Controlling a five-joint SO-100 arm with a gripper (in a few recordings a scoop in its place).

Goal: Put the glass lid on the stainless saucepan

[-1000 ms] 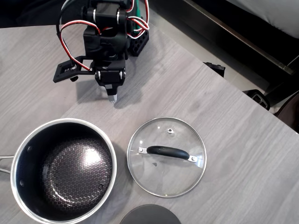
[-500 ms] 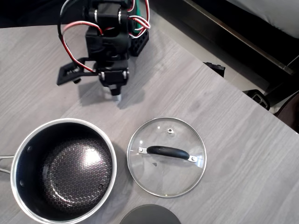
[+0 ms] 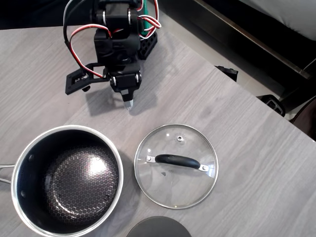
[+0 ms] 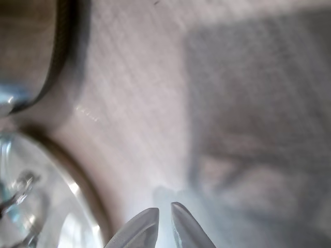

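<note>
In the overhead view, the glass lid [image 3: 176,166] is seen flat on the worktop [image 3: 237,108], just beside the uncovered stainless saucepan [image 3: 66,179]; the gripper [image 3: 129,104] is poised beyond the lid, empty. In the wrist view, the jaws are seen nearly closed, holding nothing. Grasping, lifting and placing remain undone.

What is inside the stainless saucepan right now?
Nothing: the stainless saucepan shows only its bare black honeycomb floor and dark walls. The glass lid lies beside it on the table, apart. The table beneath the pan is bare.
</note>
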